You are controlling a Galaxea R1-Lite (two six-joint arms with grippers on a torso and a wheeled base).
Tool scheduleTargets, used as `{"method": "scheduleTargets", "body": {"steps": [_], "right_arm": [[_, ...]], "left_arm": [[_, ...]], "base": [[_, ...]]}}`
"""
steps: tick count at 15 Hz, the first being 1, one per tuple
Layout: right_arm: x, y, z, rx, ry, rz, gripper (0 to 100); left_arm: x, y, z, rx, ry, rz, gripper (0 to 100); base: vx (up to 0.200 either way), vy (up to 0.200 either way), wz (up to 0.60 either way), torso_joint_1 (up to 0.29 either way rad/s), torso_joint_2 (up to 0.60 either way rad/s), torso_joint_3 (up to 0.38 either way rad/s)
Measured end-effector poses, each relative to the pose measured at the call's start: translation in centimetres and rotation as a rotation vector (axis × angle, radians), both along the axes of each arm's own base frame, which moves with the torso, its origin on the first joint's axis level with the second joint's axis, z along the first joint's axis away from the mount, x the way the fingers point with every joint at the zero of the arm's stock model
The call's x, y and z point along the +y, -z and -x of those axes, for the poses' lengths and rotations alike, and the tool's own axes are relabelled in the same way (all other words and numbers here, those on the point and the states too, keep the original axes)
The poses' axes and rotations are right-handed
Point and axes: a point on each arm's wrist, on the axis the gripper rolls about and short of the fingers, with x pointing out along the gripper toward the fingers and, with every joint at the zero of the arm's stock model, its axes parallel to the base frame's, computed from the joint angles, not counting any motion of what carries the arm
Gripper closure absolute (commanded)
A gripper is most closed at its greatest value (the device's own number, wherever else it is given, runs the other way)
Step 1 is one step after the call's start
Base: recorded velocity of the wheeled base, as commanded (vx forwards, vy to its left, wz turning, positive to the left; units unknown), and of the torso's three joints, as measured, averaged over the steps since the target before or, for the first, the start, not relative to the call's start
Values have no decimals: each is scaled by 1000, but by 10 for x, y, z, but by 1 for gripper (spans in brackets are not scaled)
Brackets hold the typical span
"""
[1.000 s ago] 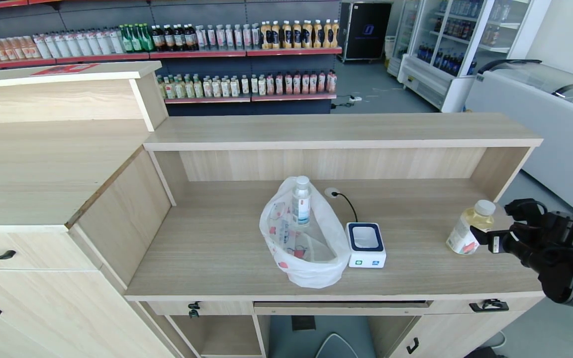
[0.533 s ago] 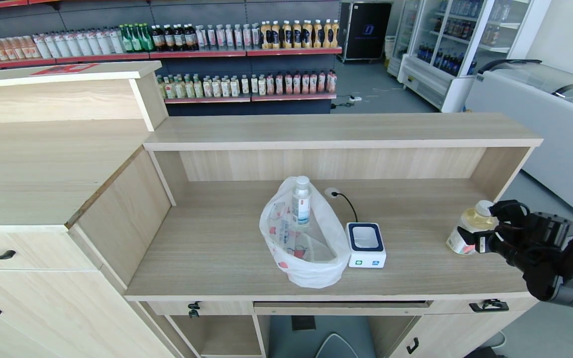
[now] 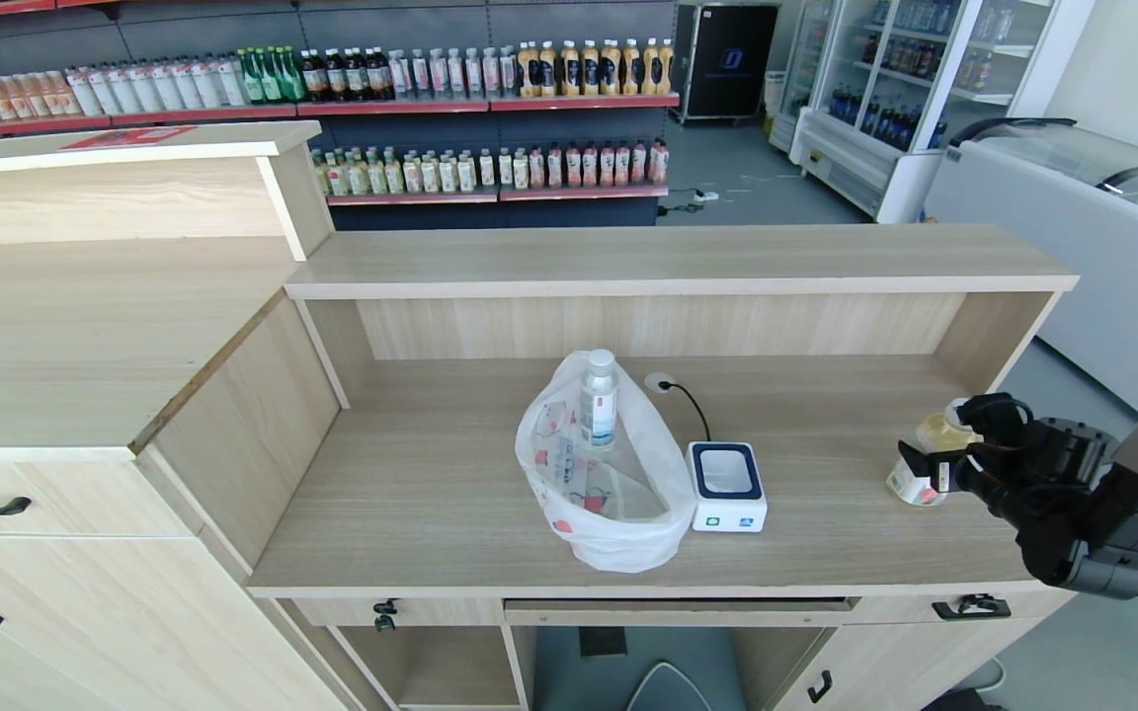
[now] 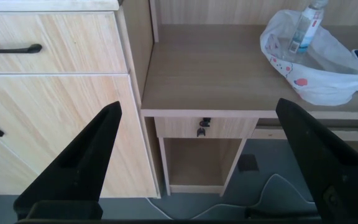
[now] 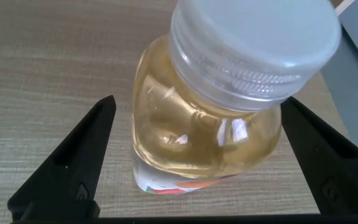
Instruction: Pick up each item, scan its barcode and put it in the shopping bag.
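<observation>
Bottle of yellow liquid [image 3: 918, 476] with a white cap stands on the tabletop [image 3: 431, 494] near its right end, well apart from the other things. The right end effector [image 3: 944, 439] is level with the bottle's upper part and is released, its two dark fingers [image 5: 73, 168] spread to either side of the bottle. In the right wrist view the bottle [image 5: 210, 137] sits between them, with bare tabletop showing between one finger and the bottle's side; whether the other finger touches it I cannot tell.

Near the middle of the tabletop the white shopping bag [image 3: 618, 523] stands with its mouth gaping, and a clear bottle [image 3: 599, 405] with a blue and white label stands upright inside it, at the far side. Just beside the bag, on its right, lies the white scanner [image 3: 727, 484] with a dark-rimmed window, a black cable [image 3: 692, 405] running from it to the back of the tabletop.

The left end effector [image 4: 199, 107] is released as well, fingers wide apart and holding nothing, off the tabletop's left end, in front of the cabinet drawers [image 4: 48, 50]
</observation>
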Motion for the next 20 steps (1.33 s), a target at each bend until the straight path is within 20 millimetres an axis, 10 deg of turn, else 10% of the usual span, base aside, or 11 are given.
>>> {"method": "scheduleTargets", "body": {"steps": [8, 9, 20], "right_arm": [[3, 13, -15, 2, -19, 0, 0], [3, 13, -17, -6, -23, 2, 100], [4, 22, -21, 6, -29, 36, 100]], "left_arm": [[0, 0, 0, 0, 1, 0, 0], [0, 0, 0, 0, 0, 0, 0], [0, 0, 0, 0, 0, 0, 0]], "base": [[0, 0, 0, 0, 0, 0], [0, 0, 0, 0, 0, 0], [0, 0, 0, 0, 0, 0]]}}
